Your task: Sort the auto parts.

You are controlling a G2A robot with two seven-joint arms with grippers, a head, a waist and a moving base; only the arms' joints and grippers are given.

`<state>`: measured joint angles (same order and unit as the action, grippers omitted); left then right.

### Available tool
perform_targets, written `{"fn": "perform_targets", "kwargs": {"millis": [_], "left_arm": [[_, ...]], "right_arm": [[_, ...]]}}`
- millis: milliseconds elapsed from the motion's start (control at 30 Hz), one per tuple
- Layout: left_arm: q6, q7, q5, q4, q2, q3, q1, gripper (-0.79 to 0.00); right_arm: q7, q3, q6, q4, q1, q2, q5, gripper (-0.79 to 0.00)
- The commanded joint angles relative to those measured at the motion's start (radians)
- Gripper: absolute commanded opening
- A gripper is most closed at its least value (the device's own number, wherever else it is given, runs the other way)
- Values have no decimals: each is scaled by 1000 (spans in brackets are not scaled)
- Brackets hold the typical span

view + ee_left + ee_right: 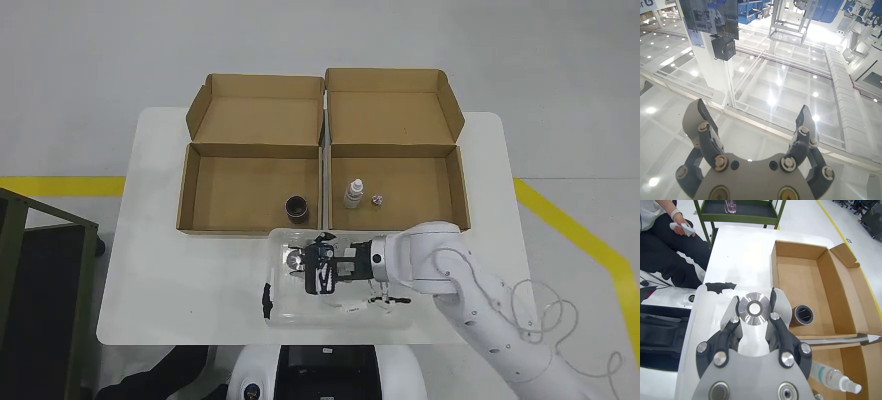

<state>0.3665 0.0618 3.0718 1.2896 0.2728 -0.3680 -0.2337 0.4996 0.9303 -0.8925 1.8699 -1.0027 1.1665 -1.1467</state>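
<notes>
My right gripper (754, 296) is shut on a silver metal disc (748, 318) with a centre hole, one pad touching each side of its rim. The disc is held above the clear plastic tray (696, 313) at the table's near edge. From above, the right gripper (303, 266) is at the tray's (340, 318) left end, with the disc (296, 260) between its fingers. A dark cylinder sleeve (803, 315) stands in the left cardboard box (250, 190). A spray bottle (353, 192) and a small part (377, 200) are in the right box (420, 185). My left gripper (752, 106) is open, holds nothing, and points up at the ceiling.
Black tape (719, 288) sticks to the tray's rim. Both boxes stand side by side behind the tray with flaps open. A green cart (738, 211) stands off the table's left end.
</notes>
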Motion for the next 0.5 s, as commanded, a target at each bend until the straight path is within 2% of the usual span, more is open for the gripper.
{"fn": "perform_targets", "kwargs": {"millis": [0, 467], "left_arm": [[0, 0, 0, 0, 0, 0, 0, 0], [0, 0, 0, 0, 0, 0, 0, 0]], "right_arm": [[-2, 16, 0, 22, 2, -3, 16, -785], [-76, 140, 55, 131, 29, -16, 141, -785]]}}
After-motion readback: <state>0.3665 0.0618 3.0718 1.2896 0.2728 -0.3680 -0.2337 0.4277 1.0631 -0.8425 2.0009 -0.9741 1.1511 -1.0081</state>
